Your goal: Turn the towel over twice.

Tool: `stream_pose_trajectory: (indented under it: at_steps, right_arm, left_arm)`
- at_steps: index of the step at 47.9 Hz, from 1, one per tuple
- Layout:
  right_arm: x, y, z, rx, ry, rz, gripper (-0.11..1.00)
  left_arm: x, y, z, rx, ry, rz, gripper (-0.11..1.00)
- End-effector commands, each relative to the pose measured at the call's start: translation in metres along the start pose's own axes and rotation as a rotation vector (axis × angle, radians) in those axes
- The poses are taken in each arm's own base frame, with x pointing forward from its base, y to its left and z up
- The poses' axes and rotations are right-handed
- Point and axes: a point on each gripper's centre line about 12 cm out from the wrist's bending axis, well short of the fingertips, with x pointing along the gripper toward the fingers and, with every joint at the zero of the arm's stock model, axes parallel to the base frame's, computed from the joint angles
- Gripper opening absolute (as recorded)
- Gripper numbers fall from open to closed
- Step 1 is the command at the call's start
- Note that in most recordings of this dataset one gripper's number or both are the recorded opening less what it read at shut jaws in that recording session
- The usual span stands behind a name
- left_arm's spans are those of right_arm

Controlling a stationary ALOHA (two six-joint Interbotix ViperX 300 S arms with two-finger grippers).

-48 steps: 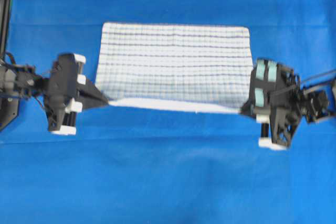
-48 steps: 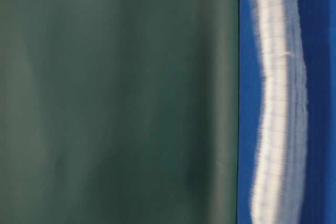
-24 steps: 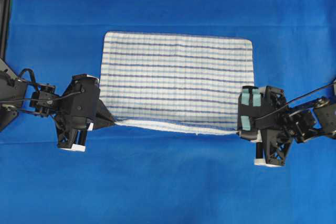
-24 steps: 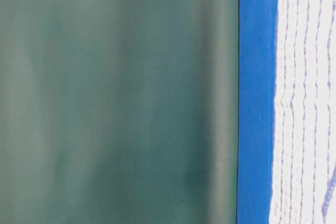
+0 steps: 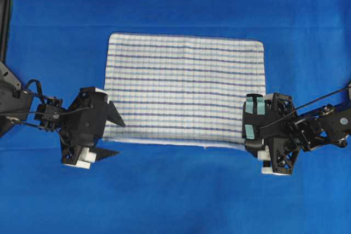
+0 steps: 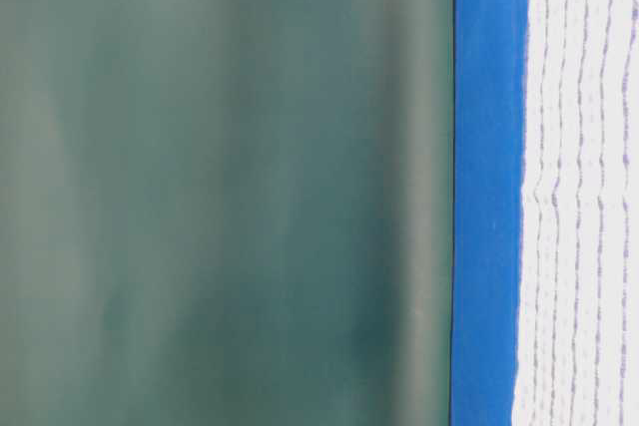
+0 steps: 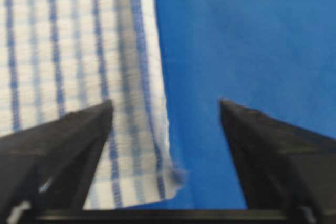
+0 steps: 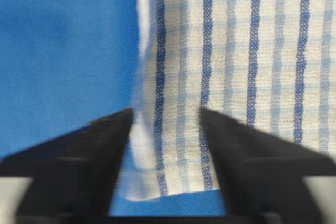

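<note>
1. Blue cloth [image 5: 175,190] covers the table we look down on, plain and solid in colour.
2. At the left, we see the black left gripper [image 5: 114,137] with its jaws spread apart, holding nothing, at the towel's near left corner.
3. In the middle, the large rectangular white towel with thin blue stripes [image 5: 184,89] lies spread flat on the cloth.
4. At the right, we see the black right gripper [image 5: 248,127] at the towel's near right corner; its wrist view shows the jaws parted, with the corner lying loose between them, gripped by neither.
</note>
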Motion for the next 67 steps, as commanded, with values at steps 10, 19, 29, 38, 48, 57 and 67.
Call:
stream_pose_trajectory:
  at_steps: [10,19,29,38,48,57,67]
  right_arm:
    - [-0.020,0.007,0.020,-0.014,-0.075,0.024,0.60]
    - [-0.049,0.004,0.036,-0.043,-0.165,0.024,0.60]
    - [-0.092,-0.010,0.052,-0.072,-0.299,-0.001,0.60]
    - [-0.129,-0.033,0.060,-0.080,-0.427,-0.053,0.60]
    - [-0.160,-0.056,0.057,-0.054,-0.533,-0.099,0.60]
    - [-0.176,-0.061,0.054,-0.041,-0.586,-0.104,0.59]
    - [-0.184,-0.064,0.051,-0.051,-0.605,-0.121,0.59]
  left_arm:
    - [-0.006,0.000,0.019,0.003,-0.006,0.002,0.75]
    - [-0.024,0.008,0.040,-0.017,-0.057,0.025,0.75]
    - [-0.051,0.021,0.062,-0.042,-0.169,0.059,0.75]
    - [-0.080,0.036,0.079,-0.066,-0.276,0.109,0.75]
    - [-0.110,0.052,0.089,-0.084,-0.367,0.169,0.75]
    - [-0.123,0.054,0.088,-0.085,-0.398,0.188,0.75]
    - [-0.135,0.054,0.086,-0.083,-0.429,0.197,0.75]
